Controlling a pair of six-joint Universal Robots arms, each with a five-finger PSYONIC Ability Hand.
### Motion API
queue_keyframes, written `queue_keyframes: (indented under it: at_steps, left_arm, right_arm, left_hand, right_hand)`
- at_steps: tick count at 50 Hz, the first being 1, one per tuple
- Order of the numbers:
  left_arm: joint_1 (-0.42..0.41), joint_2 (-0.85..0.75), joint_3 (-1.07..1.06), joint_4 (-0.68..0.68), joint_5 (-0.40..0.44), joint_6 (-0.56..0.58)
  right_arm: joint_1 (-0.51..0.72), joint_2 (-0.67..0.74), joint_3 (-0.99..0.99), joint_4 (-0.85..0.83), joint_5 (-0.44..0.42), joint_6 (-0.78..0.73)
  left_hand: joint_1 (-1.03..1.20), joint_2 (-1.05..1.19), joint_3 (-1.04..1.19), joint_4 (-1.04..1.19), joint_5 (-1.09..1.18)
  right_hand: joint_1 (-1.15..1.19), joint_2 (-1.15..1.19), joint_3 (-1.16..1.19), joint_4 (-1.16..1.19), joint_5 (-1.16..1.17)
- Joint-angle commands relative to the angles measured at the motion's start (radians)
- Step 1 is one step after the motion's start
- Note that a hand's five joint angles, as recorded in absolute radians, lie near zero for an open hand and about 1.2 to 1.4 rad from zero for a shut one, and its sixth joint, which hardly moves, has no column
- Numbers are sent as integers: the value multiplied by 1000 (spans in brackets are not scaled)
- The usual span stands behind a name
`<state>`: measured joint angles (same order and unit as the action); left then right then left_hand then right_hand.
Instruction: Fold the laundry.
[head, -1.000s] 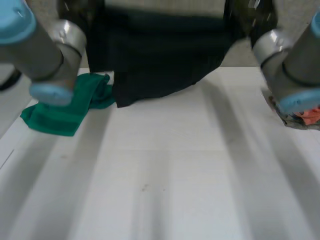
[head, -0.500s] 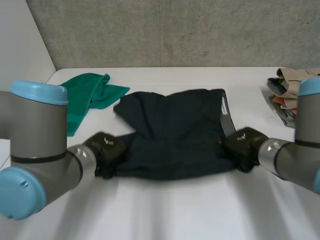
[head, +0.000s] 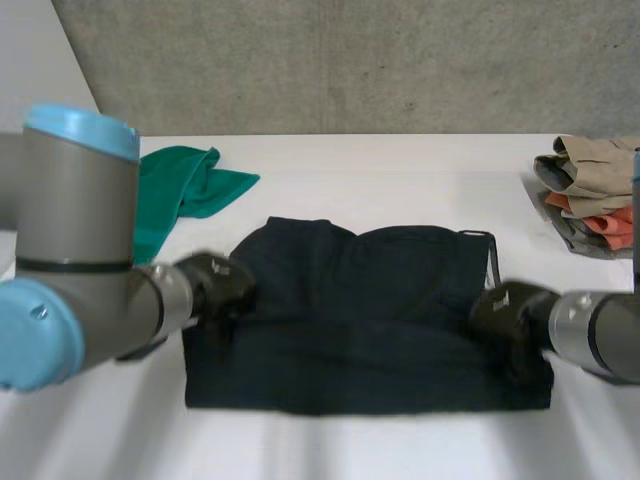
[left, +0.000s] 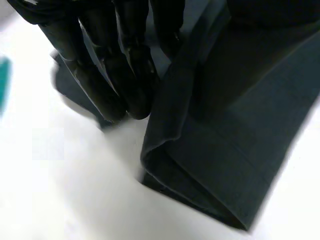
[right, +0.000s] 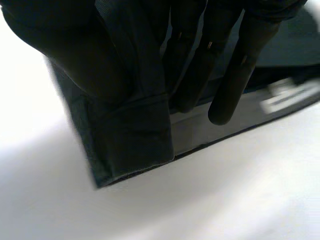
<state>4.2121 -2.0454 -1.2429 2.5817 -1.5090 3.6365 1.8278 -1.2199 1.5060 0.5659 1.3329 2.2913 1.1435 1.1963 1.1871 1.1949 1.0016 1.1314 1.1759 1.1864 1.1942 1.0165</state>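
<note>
Located dark navy garment (head: 370, 330) at the middle of the white table (head: 400, 165), spread wide and doubled over on itself. Found its near edge straight and running along the table's front side, with both near corners square. Noted a rumpled far edge.

Located left hand (head: 215, 285) at the garment's left edge, beside a folded hem that rose off the table in the left wrist view. Could not tell whether this hand gripped the cloth.

Located right hand (head: 505, 312) at the garment's right edge, near the near right corner. Confirmed in the right wrist view a pinch on the hem between the thumb and straight fingers (right: 222, 95), with the corner hanging just past the fingertips.

Recorded bare table in front of the garment and behind it up to the far edge. Noted green cloth (head: 185, 190) at the far left, near the garment but apart from it. Noted stack of folded clothes (head: 590, 195) at the far right, well apart.
</note>
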Motion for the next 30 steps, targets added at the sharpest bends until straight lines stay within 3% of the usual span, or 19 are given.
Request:
queue_keyframes:
  at_steps: [1, 7, 12, 13, 14, 15, 16, 19, 22, 27, 30]
  left_arm:
    - [3, -186, 283, 162, 0, 60]
    - [5, -416, 609, 261, -66, 100]
    - [-23, -577, 793, 264, -71, 110]
    - [-30, -597, 813, 264, -68, 110]
    - [-37, -616, 833, 267, -65, 111]
    - [-50, -642, 858, 271, -66, 114]
    - [-56, -651, 869, 276, -69, 116]
    - [-75, -653, 875, 302, -100, 119]
    - [-69, -606, 837, 321, -157, 108]
    - [-63, -492, 709, 350, -198, 65]
    - [-64, -409, 602, 385, -181, 28]
  right_arm:
    - [11, 48, -85, -311, 49, 201]
    - [27, 150, -144, -587, 137, 206]
    - [47, 264, -187, -780, 161, 177]
    - [50, 289, -197, -805, 164, 171]
    - [53, 310, -210, -829, 169, 163]
    - [59, 350, -236, -874, 193, 143]
    - [62, 364, -245, -886, 212, 139]
    - [70, 387, -266, -890, 276, 126]
    - [71, 349, -248, -857, 289, 174]
    - [64, 206, -181, -710, 246, 278]
    - [36, 109, -144, -523, 178, 312]
  left_hand:
    - [253, 200, 209, 201, 220]
    - [253, 200, 209, 201, 220]
    - [253, 200, 209, 201, 220]
    - [146, 93, 102, 94, 113]
    - [-103, -155, -146, -154, -135]
    - [-817, -870, -861, -869, -850]
    - [-969, -1022, -1013, -1020, -1002]
    - [-969, -1022, -1013, -1020, -1002]
    - [-969, -1022, -1013, -1020, -1002]
    - [-969, -1022, -1013, -1020, -1002]
    - [-969, -1022, -1013, -1020, -1002]
  right_hand:
    - [265, 220, 210, 202, 205]
    - [265, 220, 210, 202, 205]
    - [265, 220, 210, 202, 205]
    - [265, 220, 210, 202, 205]
    - [122, 78, 67, 59, 62]
    - [-731, -775, -786, -794, -791]
    - [-957, -1001, -1012, -1020, -1016]
    - [-957, -1001, -1012, -1020, -1016]
    - [-957, -1001, -1012, -1020, -1016]
    - [-957, -1001, -1012, -1020, -1016]
    - [-957, -1001, -1012, -1020, -1016]
